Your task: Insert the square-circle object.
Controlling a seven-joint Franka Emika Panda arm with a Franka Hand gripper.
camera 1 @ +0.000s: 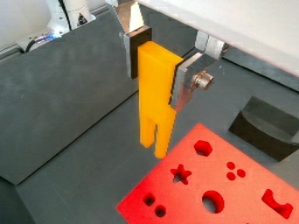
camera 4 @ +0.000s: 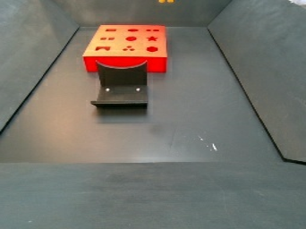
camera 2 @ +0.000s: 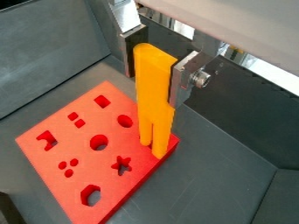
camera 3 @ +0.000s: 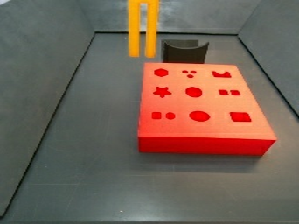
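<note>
While the gripper [camera 1: 158,66] hangs above the bench [camera 3: 82,166], its jaws are closed on the upper part of the square-circle object [camera 1: 156,96], one silver finger [camera 2: 187,79] pressed flat against the bar's side in both wrist views.

Item: square-circle object [camera 2: 153,96]. Orange-yellow bar, upright, two parallel prongs pointing down. Held clear of the bench; in a side view [camera 3: 142,28] its prongs hang in the air beyond the far left corner of the red block [camera 3: 198,105], not touching it. In a wrist view the prong tips sit over the block's edge [camera 2: 93,144]; whether they are directly above it cannot be told.

Item: red block. Flat, lying on the bench, top face cut with shaped holes: star, circles, squares, hexagon, small dots. All holes visible are unfilled.

Item: dark grey curved holder [camera 4: 121,89]. Stands on the bench, just beside one side of the red block [camera 4: 125,46]; seen behind the block in a side view [camera 3: 184,50].

Item: dark walls enclose the bench on all sides.
</note>
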